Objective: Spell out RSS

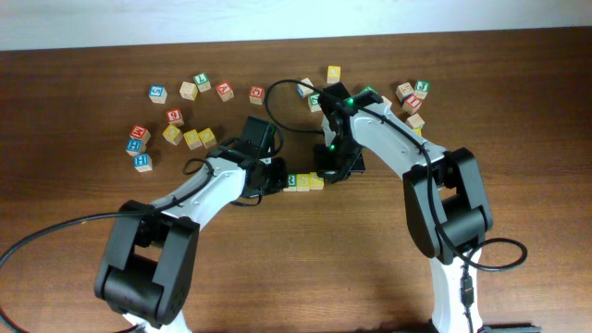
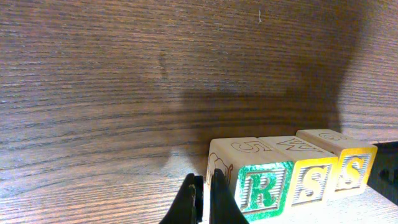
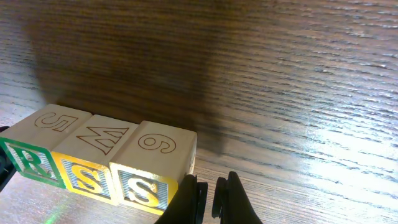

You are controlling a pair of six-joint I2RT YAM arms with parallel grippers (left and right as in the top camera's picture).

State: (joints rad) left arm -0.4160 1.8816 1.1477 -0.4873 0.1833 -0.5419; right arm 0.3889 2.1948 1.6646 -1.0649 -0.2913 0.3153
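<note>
Fingers (image 2: 186, 205) of the left gripper (image 2: 204, 182) are pressed together, empty, just beside the R cube (image 2: 264, 186); the right gripper (image 3: 211, 183) is closed too, beside the end S cube (image 3: 144, 186).
With the middle S cube (image 3: 87, 177), they touch in a row on the table (image 1: 305, 277), reading R, S, S; back sides show 5, W or M, 6 or 9. Bare wood surrounds them; loose cubes (image 1: 190, 90) lie well apart.
</note>
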